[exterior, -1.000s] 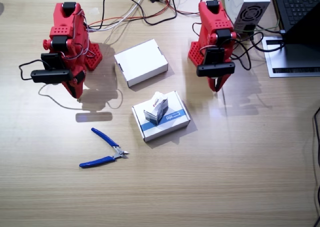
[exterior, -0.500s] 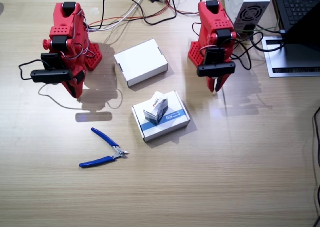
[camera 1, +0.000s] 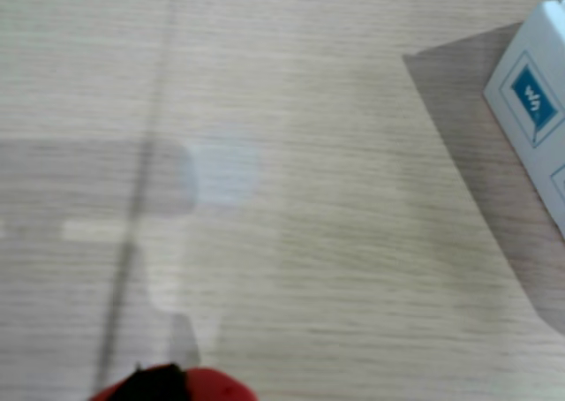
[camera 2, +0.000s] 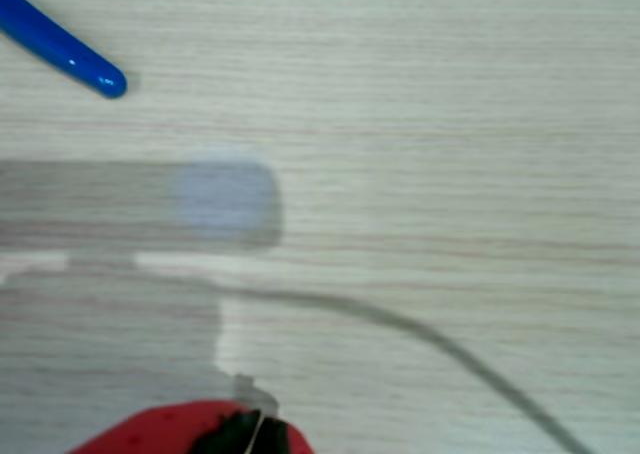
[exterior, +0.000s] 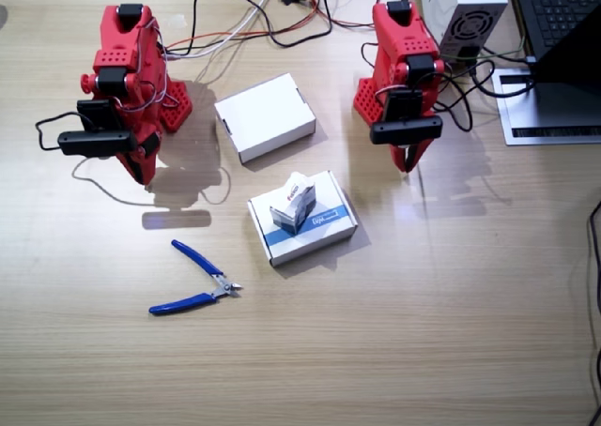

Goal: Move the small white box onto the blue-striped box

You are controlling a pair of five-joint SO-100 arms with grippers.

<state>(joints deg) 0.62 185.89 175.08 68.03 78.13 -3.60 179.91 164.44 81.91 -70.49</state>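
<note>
Small white box [exterior: 293, 205], tiny carton with dark printed face, sits on blue-striped box [exterior: 302, 217], flat white cardboard; placement looks done. Left gripper [exterior: 407, 159] jaws together, empty, pointing down, nearer: carton lies off its tips toward table centre. Right gripper [exterior: 141, 170] also closed, empty, farther. Blue-handled pliers [exterior: 194, 278] apart.

Blue plier handle [camera 2: 62, 52] on wooden table [camera 2: 430, 124]
</note>
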